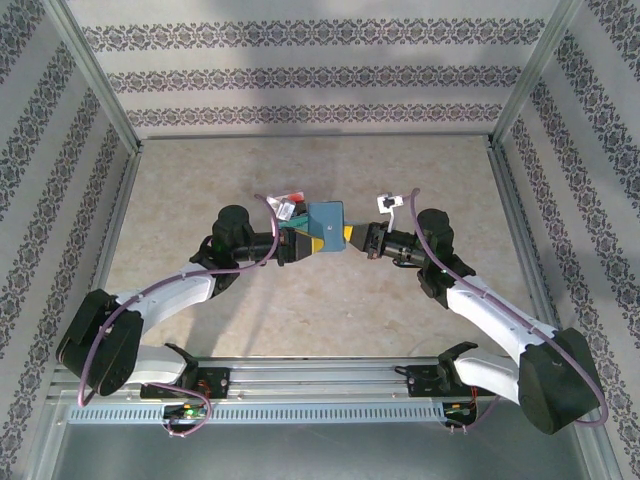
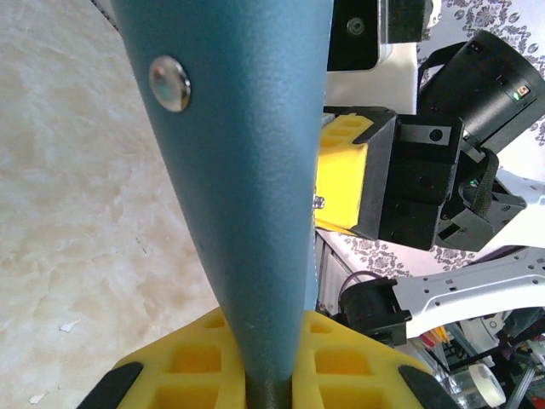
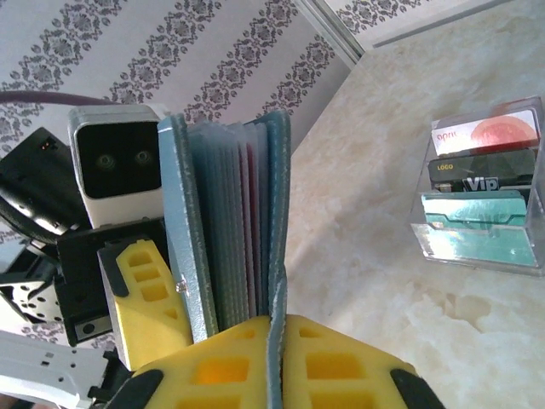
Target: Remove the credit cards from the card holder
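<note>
Marbled beige surface (image 1: 200, 190), with damask-striped walls (image 1: 300, 75) around it. The card holder (image 1: 325, 216), slate-blue with grainy fabric-like covers and a round metal snap (image 2: 169, 83), hangs above mid-surface stretched left to right between the arms, its leaves fanned and standing on edge. The left gripper (image 1: 305, 243) jaws clamp one cover, and the right gripper (image 1: 352, 237) jaws are closed on the opposite flap. Glossy pinkish, black and teal credit cards (image 3: 485, 175) sit long-side level in a clear tiered stand (image 3: 416, 213) nearby.

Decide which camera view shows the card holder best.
Right wrist: the card holder stands fanned open, its inner leaves seen on edge. The left wrist view shows its blue outer cover and snap; the top view shows a small blue shape.
</note>
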Robot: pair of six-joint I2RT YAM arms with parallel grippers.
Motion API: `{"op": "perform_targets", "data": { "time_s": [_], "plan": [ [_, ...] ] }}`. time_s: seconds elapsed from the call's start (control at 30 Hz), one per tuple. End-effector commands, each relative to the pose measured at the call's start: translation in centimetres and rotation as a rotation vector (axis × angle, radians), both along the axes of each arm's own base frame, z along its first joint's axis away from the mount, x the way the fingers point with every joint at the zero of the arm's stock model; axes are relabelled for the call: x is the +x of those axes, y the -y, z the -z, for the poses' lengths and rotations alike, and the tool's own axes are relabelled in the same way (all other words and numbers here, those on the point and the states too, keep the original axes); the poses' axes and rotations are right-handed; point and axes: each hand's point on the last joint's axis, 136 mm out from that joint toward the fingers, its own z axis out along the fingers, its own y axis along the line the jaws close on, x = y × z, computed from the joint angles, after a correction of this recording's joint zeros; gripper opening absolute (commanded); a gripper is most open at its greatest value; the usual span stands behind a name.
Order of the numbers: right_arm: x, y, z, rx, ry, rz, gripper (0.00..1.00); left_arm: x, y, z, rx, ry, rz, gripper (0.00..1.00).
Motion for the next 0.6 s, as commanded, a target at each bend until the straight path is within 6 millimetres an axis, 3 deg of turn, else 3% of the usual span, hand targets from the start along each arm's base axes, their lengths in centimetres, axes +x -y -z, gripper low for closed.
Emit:
{"op": "perform_targets", "data": {
  "time_s": [0.0, 0.17, 0.23, 0.33, 0.57],
  "plan": [
    [-2.1, -1.2, -2.1, 0.049, 0.082, -0.122, 0.0, -0.1, 0.8, -1.5, -0.051, 0.037, 0.033, 0.0],
    [-1.3, -0.4, -1.5, 0.028, 0.056, -0.044, 0.0, 1.0, 0.5, -0.7, -0.057, -0.024, 0.0, 0.13],
    [-0.9, 0.0, -1.1, 0.011, 0.042, -0.005, 0.0, 1.4, 0.4, -0.4, -0.059, -0.044, -0.009, 0.24],
    [-0.5, 0.5, -0.8, -0.013, 0.034, 0.037, 0.0, 1.6, 0.4, 0.1, -0.058, -0.067, -0.016, 0.3],
    [-0.2, 1.3, -0.5, -0.07, 0.005, 0.1, 0.0, 2.3, 0.6, 1.0, -0.055, -0.101, -0.035, 0.58]
  ]
}}
